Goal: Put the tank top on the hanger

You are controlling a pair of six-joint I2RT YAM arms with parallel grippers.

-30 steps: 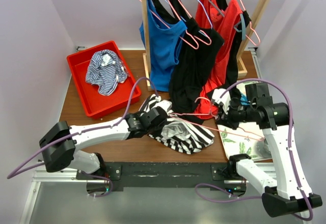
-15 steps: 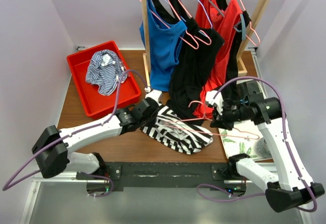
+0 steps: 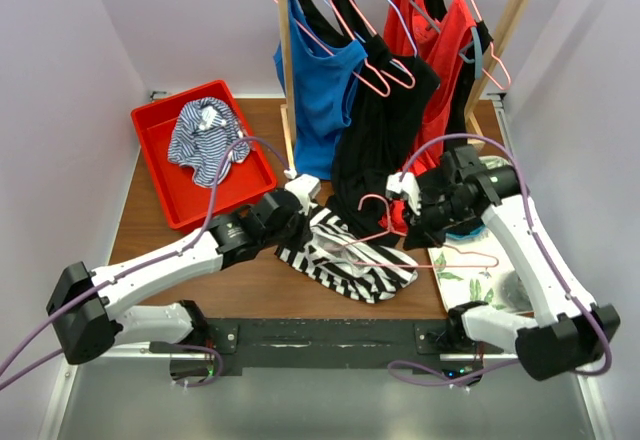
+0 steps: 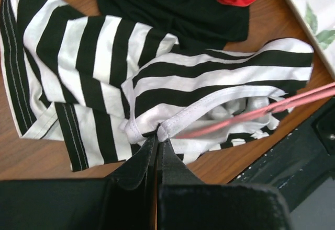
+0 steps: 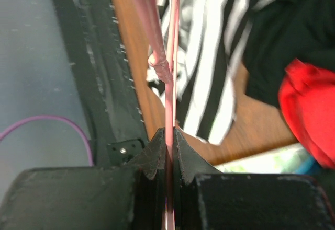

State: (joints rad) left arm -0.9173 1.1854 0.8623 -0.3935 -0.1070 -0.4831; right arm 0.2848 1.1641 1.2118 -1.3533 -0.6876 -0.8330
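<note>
The tank top [image 3: 345, 258], in bold black and white stripes, lies crumpled on the wooden table near its front edge. My left gripper [image 3: 303, 222] is at its left end, shut on the white hem [image 4: 157, 131] of an opening. The pink wire hanger [image 3: 462, 251] lies low over the table at the right, and one arm of it [image 4: 261, 111] reaches into the top's opening. My right gripper [image 3: 412, 232] is shut on the hanger's wire [image 5: 169, 110], with the striped top [image 5: 209, 57] just beyond its fingertips.
A red tray [image 3: 160, 175] at the back left holds a thin-striped blue and white garment [image 3: 205, 140]. Blue [image 3: 322, 90], black [image 3: 380, 140] and red [image 3: 440, 90] tops hang from a wooden rack behind. A leaf-print cloth [image 3: 470, 278] lies at the right front.
My left gripper has pulled the top's edge up a little. My right arm has carried the hanger left and away, toward the top.
</note>
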